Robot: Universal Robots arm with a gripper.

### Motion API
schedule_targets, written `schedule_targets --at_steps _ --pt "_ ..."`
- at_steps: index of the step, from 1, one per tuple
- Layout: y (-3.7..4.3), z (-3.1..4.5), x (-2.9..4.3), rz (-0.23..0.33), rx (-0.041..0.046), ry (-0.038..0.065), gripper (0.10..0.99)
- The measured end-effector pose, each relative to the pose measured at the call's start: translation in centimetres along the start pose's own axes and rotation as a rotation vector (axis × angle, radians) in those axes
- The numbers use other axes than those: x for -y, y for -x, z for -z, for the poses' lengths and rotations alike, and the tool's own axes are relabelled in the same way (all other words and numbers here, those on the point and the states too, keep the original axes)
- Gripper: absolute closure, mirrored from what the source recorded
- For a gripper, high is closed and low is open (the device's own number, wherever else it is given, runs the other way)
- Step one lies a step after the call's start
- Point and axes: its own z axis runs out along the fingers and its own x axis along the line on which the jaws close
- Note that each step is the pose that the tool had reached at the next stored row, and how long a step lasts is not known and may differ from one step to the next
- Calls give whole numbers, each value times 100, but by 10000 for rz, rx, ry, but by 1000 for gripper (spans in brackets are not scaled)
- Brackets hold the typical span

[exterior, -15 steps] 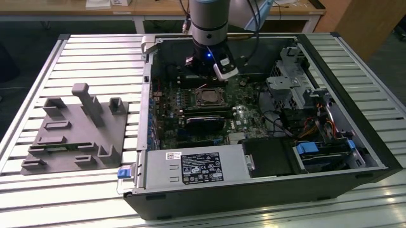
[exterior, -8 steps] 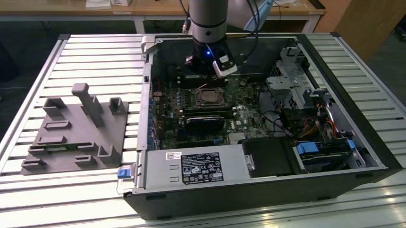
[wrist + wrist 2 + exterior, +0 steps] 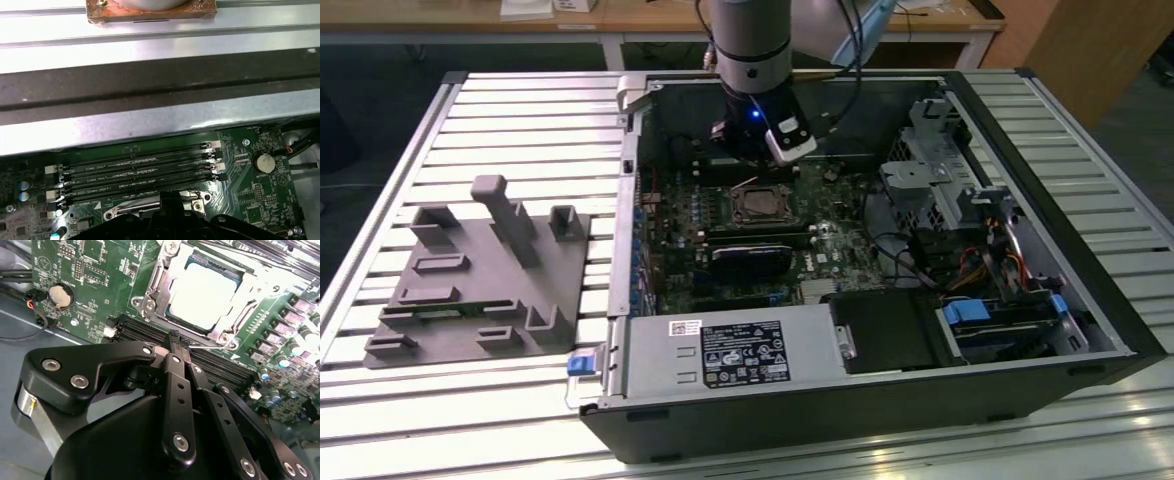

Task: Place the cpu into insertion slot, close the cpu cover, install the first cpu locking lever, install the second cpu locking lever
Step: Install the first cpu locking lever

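Note:
The cpu (image 3: 202, 290) lies flat in the insertion slot (image 3: 758, 205) on the green motherboard inside the open computer case. The silvery cpu cover (image 3: 161, 287) is down around it, and the chip shows through the cover's window. My gripper (image 3: 176, 340) hangs just above the socket's edge on the memory-slot side, its black fingers pressed together with nothing seen between them. A thin silvery locking lever (image 3: 212, 346) runs along that edge of the socket right at the fingertips. The gripper (image 3: 758, 170) stands over the far side of the socket in the exterior view. The gripper (image 3: 174, 197) also appears in the first wrist view.
Long black memory slots (image 3: 135, 172) lie beside the socket, with a coin battery (image 3: 264, 162) further along. The case's metal wall (image 3: 150, 125) rises behind them. A drive cage (image 3: 934, 160) and cables fill the exterior view's right. A grey fixture block (image 3: 480, 270) sits on the table's left.

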Motion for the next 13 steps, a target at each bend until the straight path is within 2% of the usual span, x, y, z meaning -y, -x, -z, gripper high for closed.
schedule_targets --at_steps 3,5,8,13 --pt "-31 -12 5 41 265 29 980" --pt "-52 -22 8 54 395 51 980" --pt "-85 -36 3 58 457 59 980" --pt "-110 -59 -23 52 471 61 980"
